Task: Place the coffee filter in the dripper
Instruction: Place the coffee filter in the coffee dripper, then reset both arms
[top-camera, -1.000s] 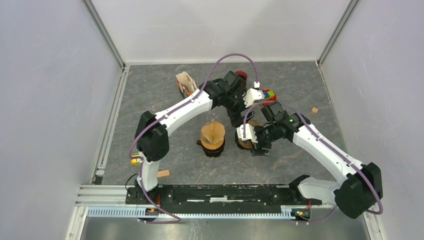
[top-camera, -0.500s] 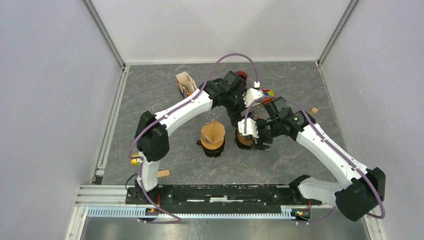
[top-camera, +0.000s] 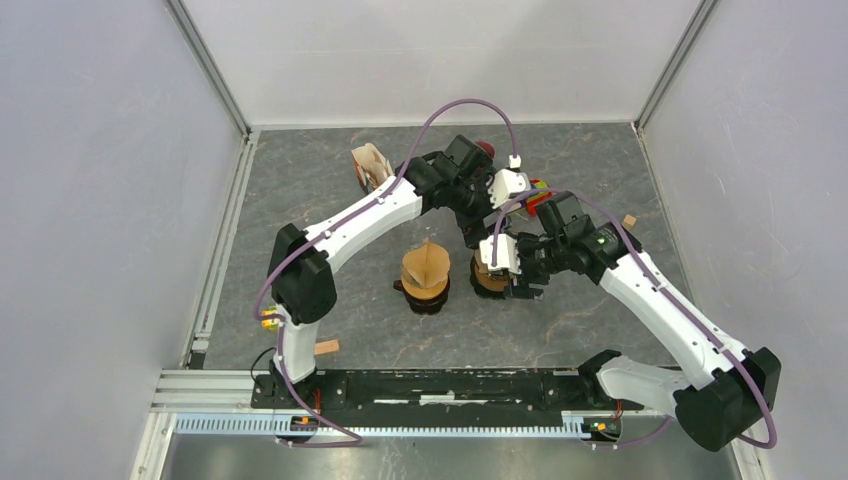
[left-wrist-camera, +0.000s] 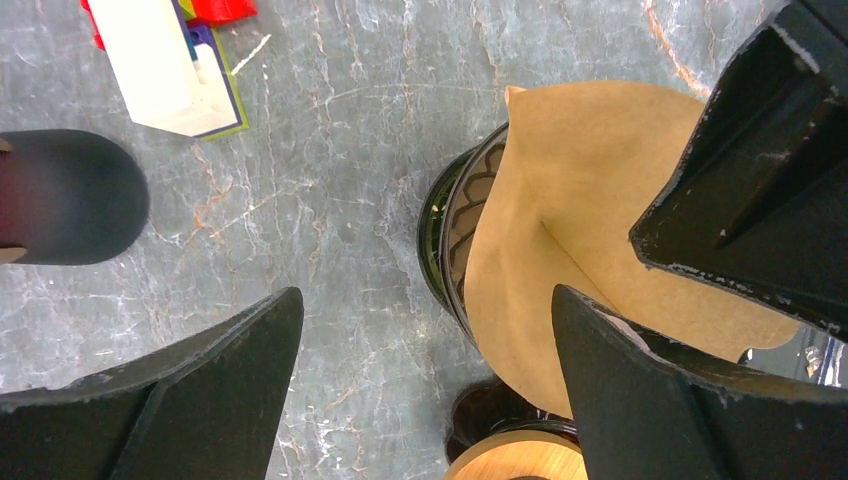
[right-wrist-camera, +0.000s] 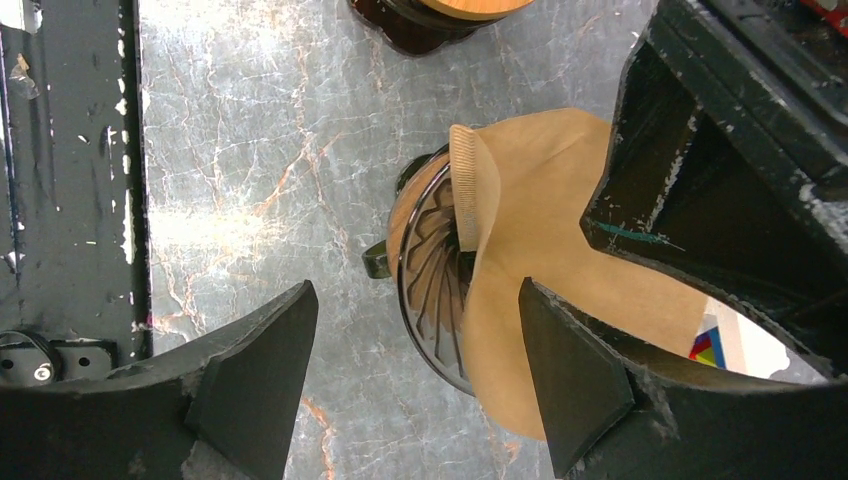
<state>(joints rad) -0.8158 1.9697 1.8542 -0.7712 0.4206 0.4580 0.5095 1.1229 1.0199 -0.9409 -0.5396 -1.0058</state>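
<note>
A brown paper coffee filter (left-wrist-camera: 590, 230) sits tilted in a dark ribbed glass dripper (left-wrist-camera: 455, 240), with its far side hanging over the rim. Both also show in the right wrist view, filter (right-wrist-camera: 540, 260) and dripper (right-wrist-camera: 430, 270), and in the top view (top-camera: 488, 277) at table centre. My left gripper (left-wrist-camera: 425, 300) is open above the dripper's edge, one finger over the filter. My right gripper (right-wrist-camera: 415, 295) is open over the same dripper from the near side. In the top view the left gripper (top-camera: 478, 238) and the right gripper (top-camera: 512, 278) nearly touch.
A second dripper with a wooden collar (top-camera: 425, 278) holds an upright filter cone just left. A stack of filters (top-camera: 370, 168) stands at the back left. A red cup (top-camera: 484, 150), a coloured block (top-camera: 537, 190) and small wooden blocks (top-camera: 628, 221) (top-camera: 327, 347) lie around.
My right gripper has moved up and slightly toward the back, closer over the dripper with the filter. My left gripper has shifted slightly toward the back.
</note>
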